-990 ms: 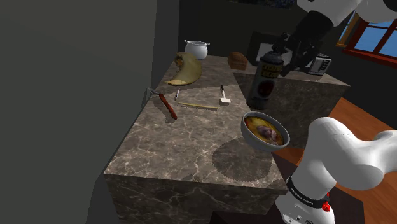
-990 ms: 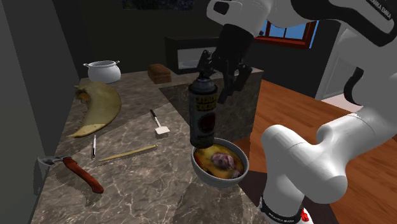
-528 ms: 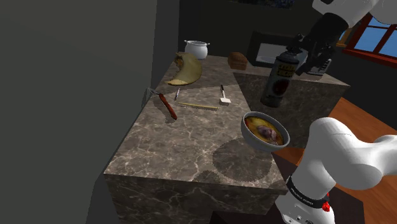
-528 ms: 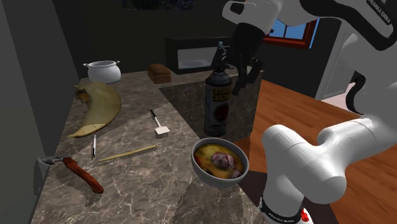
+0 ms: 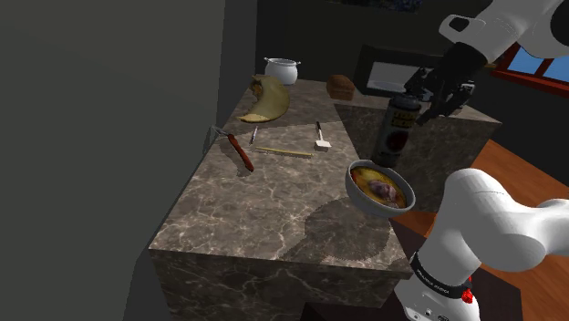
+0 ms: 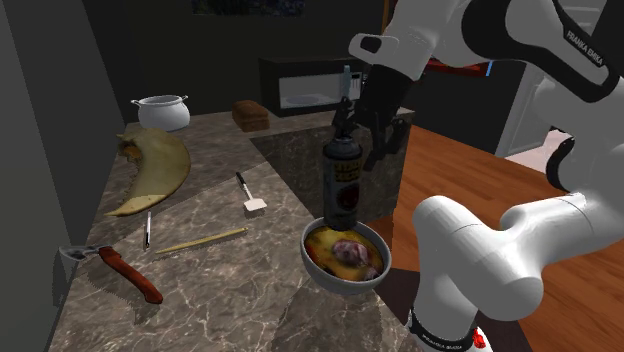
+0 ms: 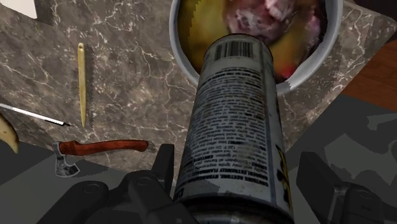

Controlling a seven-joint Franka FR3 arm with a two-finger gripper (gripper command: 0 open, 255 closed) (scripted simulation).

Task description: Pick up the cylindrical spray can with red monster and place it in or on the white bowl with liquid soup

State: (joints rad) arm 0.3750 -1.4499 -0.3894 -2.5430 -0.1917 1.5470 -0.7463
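Observation:
The dark spray can (image 6: 342, 182), with yellow lettering and a red figure, hangs upright just over the far rim of the white bowl (image 6: 313, 262), which holds yellow soup. My gripper (image 6: 362, 125) is shut on the can's top. In the shoulder view the spray can (image 5: 398, 129) is above and behind the bowl (image 5: 359, 193), and the gripper (image 5: 427, 94) holds its upper end. The wrist view looks down the spray can (image 7: 236, 114) between the two fingers of the gripper (image 7: 238, 172), with the bowl (image 7: 318, 60) directly beyond its base.
On the marble counter (image 5: 274, 205) lie a red-handled hatchet (image 5: 242, 151), a thin wooden stick (image 5: 284, 152), a small spatula (image 5: 321, 139), a yellow banana-like thing (image 5: 265, 100) and a white pot (image 5: 283, 69). The bowl sits near the counter's edge beside the stand.
The gripper carried the can toward the second exterior view's right, then lowered it. The can's base now sits close over the bowl's rim.

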